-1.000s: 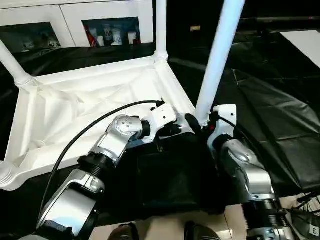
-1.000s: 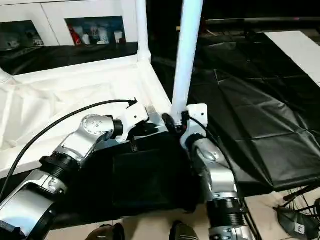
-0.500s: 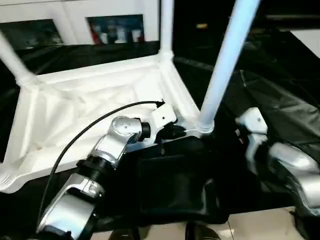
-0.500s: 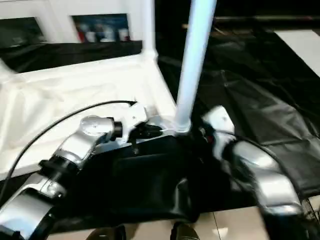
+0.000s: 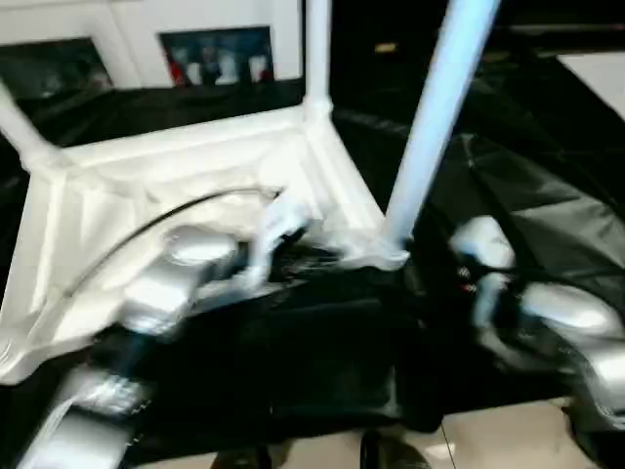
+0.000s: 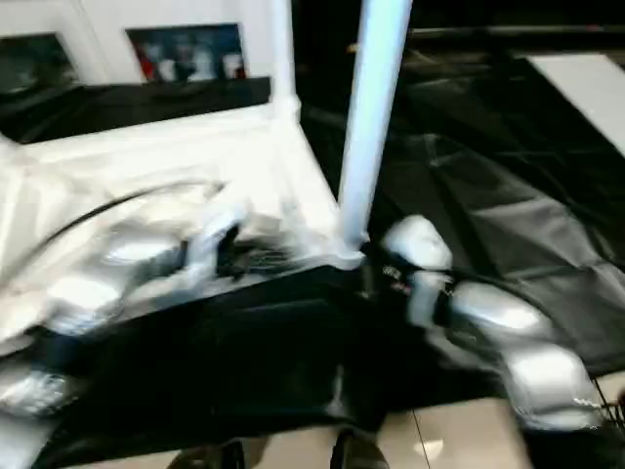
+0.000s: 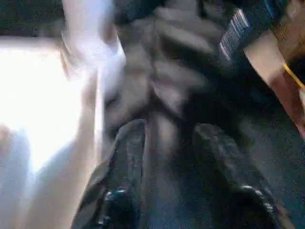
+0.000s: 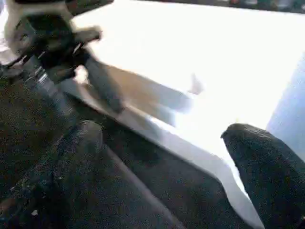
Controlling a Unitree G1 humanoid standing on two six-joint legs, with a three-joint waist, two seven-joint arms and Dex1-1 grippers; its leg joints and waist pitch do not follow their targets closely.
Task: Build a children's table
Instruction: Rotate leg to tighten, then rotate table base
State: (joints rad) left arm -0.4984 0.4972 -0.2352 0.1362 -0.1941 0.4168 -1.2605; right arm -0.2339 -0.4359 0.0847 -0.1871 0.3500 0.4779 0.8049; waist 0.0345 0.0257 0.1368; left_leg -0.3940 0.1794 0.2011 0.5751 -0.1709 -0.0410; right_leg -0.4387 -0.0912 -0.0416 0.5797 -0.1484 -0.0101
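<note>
The children's table lies upside down, its white tabletop (image 5: 127, 195) showing the ribbed underside. Three white legs stand in corner sockets: the near right leg (image 5: 437, 117), a far leg (image 5: 315, 49) and a left leg (image 5: 21, 132). My left gripper (image 7: 170, 129) is at the tabletop's near edge, just left of the near right leg's socket. Its fingers (image 7: 126, 157) stand apart with nothing between them. My right gripper (image 8: 164, 129) is wide open and holds nothing. It faces the tabletop's near rim (image 8: 157, 102) from the right, a little apart from the leg's base.
A white cabinet (image 5: 146, 24) with glass doors stands behind. Black sheeting (image 5: 527, 176) covers the ground around the table. Light floor (image 5: 488, 440) shows at the near edge. The left arm's black cable (image 5: 146, 230) arcs over the tabletop.
My right gripper has let go of the near right leg's base and drawn off to the right. My left gripper has opened and its arm is swinging left.
</note>
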